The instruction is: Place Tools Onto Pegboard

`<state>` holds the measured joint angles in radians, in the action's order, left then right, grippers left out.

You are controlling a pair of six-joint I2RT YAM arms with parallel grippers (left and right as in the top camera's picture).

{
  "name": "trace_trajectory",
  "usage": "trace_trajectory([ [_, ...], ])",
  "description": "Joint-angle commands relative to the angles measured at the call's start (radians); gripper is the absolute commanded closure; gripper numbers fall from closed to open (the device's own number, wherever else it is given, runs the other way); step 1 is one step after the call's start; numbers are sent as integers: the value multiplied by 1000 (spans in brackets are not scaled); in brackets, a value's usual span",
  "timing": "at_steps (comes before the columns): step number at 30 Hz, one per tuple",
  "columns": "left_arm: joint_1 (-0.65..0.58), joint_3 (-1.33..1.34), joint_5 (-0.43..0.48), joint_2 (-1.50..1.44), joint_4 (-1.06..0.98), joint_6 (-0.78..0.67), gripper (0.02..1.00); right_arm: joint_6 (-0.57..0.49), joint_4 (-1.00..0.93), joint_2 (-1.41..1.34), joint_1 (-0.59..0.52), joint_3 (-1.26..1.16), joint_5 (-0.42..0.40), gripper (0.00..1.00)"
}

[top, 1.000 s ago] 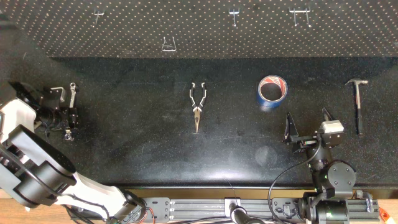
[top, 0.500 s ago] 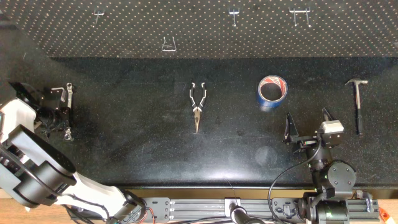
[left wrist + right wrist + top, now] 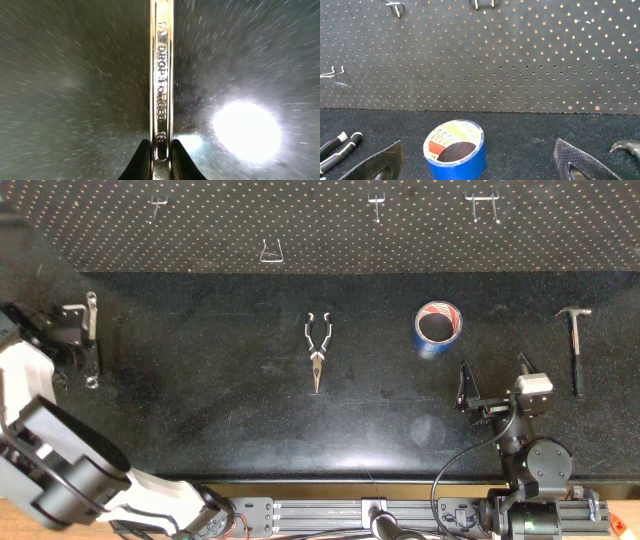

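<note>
- Left end effector (image 3: 161, 167) is pinched narrow on the wrench (image 3: 161, 75). It grips the shaft, and the long axis runs straight out ahead between the fingers.
- The nearest bare hook (image 3: 158, 202) on the pegboard (image 3: 300, 230) sits farther out from it, a bit toward the other arm, so I'd say the left arm hangs it.
- Right end effector (image 3: 494, 380) is spread wide and holding nothing, with the tape roll (image 3: 455, 147) just ahead.

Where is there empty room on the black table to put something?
The widest bare patch lies between the wrench and the pliers. A smaller one sits between pliers and tape roll. Crowded: around the right gripper, tape roll and hammer.
</note>
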<state>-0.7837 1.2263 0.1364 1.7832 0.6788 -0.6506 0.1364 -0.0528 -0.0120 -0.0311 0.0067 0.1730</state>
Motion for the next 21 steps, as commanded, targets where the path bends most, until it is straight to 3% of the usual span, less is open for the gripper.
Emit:
trace_trajectory([
  [1, 0, -27, 101, -179, -23, -1, 989, -14, -6, 9, -3, -3, -5, 25],
  [7, 1, -258, 156, -407, -202, 9, 989, -14, -6, 9, -3, -3, -5, 25],
  [13, 3, -549, 233, -650, -412, 169, 989, -14, -6, 9, -3, -3, -5, 25],
  [21, 217, -644, 385, -817, -505, 194, 991, -14, -6, 9, -3, -3, -5, 25],
])
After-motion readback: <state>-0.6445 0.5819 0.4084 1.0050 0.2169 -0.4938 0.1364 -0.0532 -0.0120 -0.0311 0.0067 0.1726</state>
